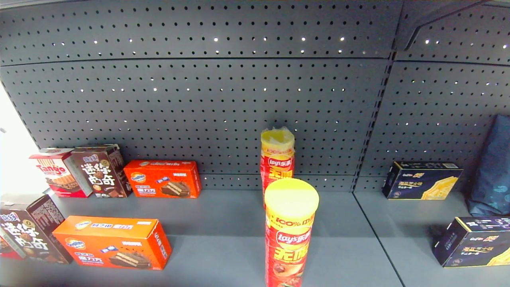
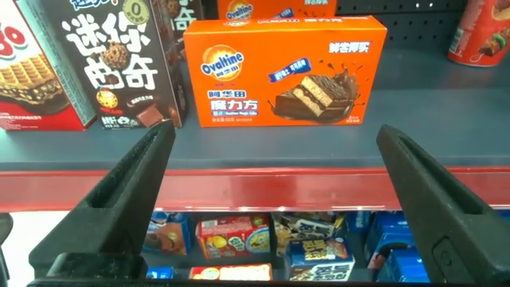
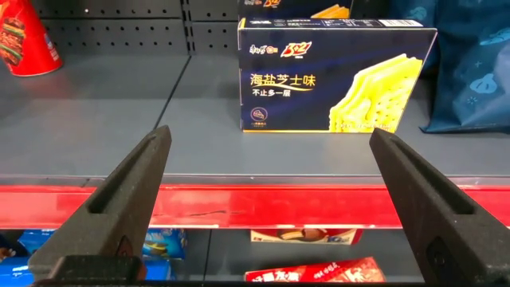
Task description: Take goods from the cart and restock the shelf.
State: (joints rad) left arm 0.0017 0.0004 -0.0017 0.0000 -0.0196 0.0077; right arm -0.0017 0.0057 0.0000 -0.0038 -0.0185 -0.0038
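Facing shelf [image 1: 223, 235], left gripper [image 2: 275, 135] and right gripper [image 3: 271, 135] both spread wide, empty; likely between placements; next move calls for fetching goods from cart

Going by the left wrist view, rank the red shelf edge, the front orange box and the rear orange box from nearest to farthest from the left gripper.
From the left gripper:
1. Red shelf edge, running across just in front.
2. Front orange box, standing near the shelf's front.
3. Rear orange box, behind it, towards the back panel.
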